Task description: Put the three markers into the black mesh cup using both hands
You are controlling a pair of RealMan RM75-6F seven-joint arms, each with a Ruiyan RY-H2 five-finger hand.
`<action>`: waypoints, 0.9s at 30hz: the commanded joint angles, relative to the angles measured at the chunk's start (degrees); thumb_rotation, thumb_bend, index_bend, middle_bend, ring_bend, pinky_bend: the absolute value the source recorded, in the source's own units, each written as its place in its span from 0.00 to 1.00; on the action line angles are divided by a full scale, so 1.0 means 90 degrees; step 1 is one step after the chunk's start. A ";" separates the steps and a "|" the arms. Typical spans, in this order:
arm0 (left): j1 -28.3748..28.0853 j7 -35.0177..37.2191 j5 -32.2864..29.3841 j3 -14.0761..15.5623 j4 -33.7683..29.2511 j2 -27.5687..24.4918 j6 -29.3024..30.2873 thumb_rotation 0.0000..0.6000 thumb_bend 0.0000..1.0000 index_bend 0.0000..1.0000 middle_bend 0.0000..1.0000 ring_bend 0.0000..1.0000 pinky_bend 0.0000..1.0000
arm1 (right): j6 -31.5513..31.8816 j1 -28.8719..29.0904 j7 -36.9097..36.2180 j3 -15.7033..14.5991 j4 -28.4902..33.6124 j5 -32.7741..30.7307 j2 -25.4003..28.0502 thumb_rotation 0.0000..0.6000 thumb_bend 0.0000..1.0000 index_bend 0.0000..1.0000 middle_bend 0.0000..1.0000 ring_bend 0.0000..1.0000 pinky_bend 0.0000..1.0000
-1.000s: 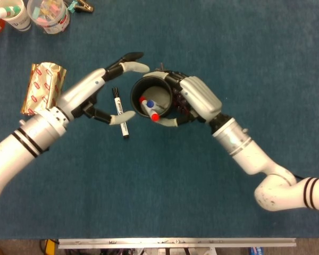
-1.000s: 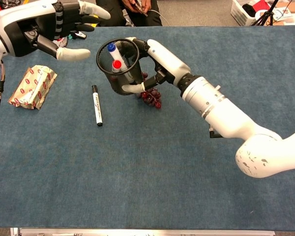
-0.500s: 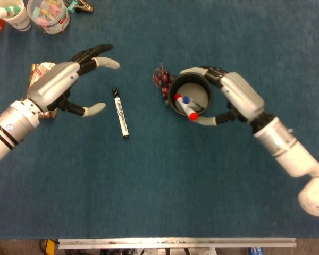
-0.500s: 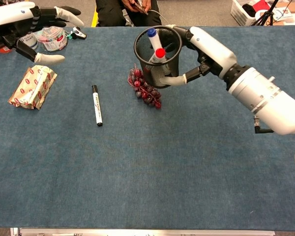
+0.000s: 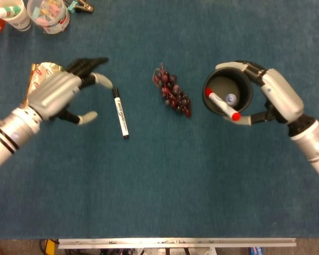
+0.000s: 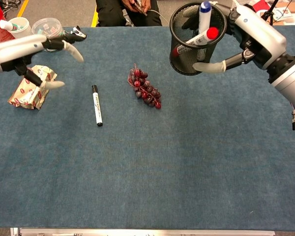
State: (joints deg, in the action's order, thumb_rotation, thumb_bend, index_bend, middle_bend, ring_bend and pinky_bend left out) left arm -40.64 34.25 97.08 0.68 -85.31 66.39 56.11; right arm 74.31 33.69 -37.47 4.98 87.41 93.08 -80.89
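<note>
My right hand (image 5: 279, 98) (image 6: 253, 34) grips the black mesh cup (image 5: 227, 95) (image 6: 196, 39) and holds it lifted above the table at the right. Inside the cup stand a red-capped marker (image 5: 222, 104) (image 6: 202, 35) and a blue-capped marker (image 6: 204, 12) (image 5: 231, 98). A black marker (image 5: 120, 112) (image 6: 96, 105) lies flat on the blue cloth, left of centre. My left hand (image 5: 58, 95) (image 6: 27, 51) hovers open to the left of that marker, fingers spread, holding nothing.
A bunch of dark grapes (image 5: 173, 96) (image 6: 144, 92) lies mid-table. A red-and-gold snack packet (image 5: 38, 85) (image 6: 30, 87) sits under my left hand. Two cups (image 5: 31, 14) and a clip (image 5: 80, 6) stand at the far left corner.
My right hand carried the cup with its two markers up and to the right, away from the grapes. My left hand drew back left and lower, away from the black marker.
</note>
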 commanded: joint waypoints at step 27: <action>-0.0596 -0.2181 0.1692 0.0922 0.3022 0.2335 0.0737 1.00 0.29 0.40 0.00 0.00 0.00 | 0.0141 -0.0267 -0.0089 -0.0111 0.0111 0.0063 0.0228 1.00 0.37 0.40 0.37 0.24 0.25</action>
State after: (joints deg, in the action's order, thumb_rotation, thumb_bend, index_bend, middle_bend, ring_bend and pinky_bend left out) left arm -45.87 15.19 111.65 8.37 -59.33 86.40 61.82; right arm 75.58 31.30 -38.27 3.98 88.42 93.65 -78.83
